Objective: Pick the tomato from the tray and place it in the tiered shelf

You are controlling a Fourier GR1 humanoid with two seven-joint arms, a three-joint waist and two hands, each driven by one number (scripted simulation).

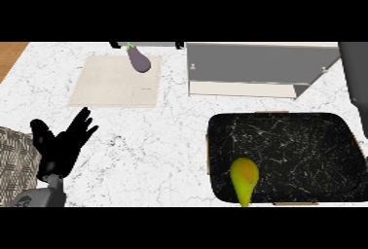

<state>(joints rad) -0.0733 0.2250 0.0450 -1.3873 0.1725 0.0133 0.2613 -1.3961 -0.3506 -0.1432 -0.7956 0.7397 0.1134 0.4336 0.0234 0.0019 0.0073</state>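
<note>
The fruit (244, 177) lay on the black tray (302, 141), in its near left part, close to the left rim. It was long and yellow, not round. Its long axis ran almost straight from far to near in the head view, only a little tilted. The wide rounded end pointed away from the robot, toward the shelf (251, 63). The thin greenish tip pointed toward the robot and reached the near rim of the tray. The shelf stood behind the tray on the white marbled tabletop (165, 131), apart from it, with its pale lower board facing the tray. The left robot hand (61, 148) showed at the lower left, well apart from the tray. Its fingers were straight and spread wide, pointing away from the robot and slightly right, and the thumb stood out to the left. It held nothing; whether it touched the tabletop I could not tell. A woven mat (13, 155) was just beside it at the left edge. Far left of the shelf, an eggplant (138, 61) lay at the far edge of a beige board (115, 87).
</note>
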